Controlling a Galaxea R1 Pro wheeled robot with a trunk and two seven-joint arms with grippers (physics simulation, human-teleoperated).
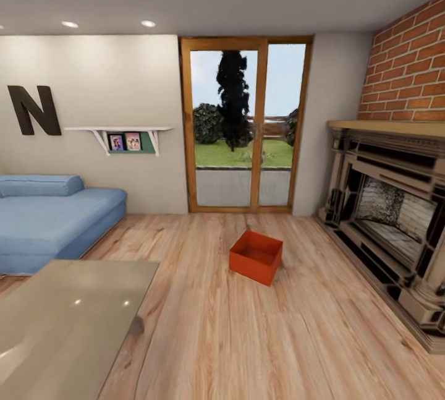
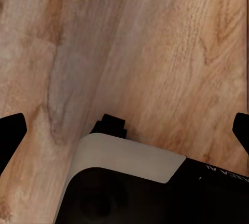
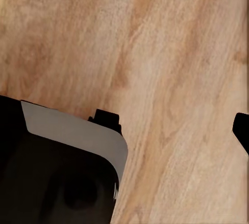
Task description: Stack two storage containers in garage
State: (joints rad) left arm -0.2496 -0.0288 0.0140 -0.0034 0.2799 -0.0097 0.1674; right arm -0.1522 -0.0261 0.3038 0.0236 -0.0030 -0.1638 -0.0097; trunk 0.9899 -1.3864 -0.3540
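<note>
While facing the glazed door (image 1: 245,125) at twelve o'clock: blue sofa (image 1: 52,217) at ten, glass-topped table (image 1: 65,319) at eight, brick fireplace (image 1: 395,221) at three. Between them, open plank floor (image 1: 247,338), nothing lying across it up to one orange-red container (image 1: 256,256) just right of centre, open top up, resting turned with a corner pointing toward five o'clock; long axis hard to tell. Left gripper (image 2: 124,130) fingertips (image 2: 11,130) spread wide apart over bare planks, clasping nothing. Right gripper: one fingertip (image 3: 241,128) visible, spacing cannot be told.

Wood-plank floor (image 1: 247,338), blue sofa (image 1: 49,221), glass door (image 1: 244,125), brick fireplace (image 1: 395,214), two ceiling lights.
</note>
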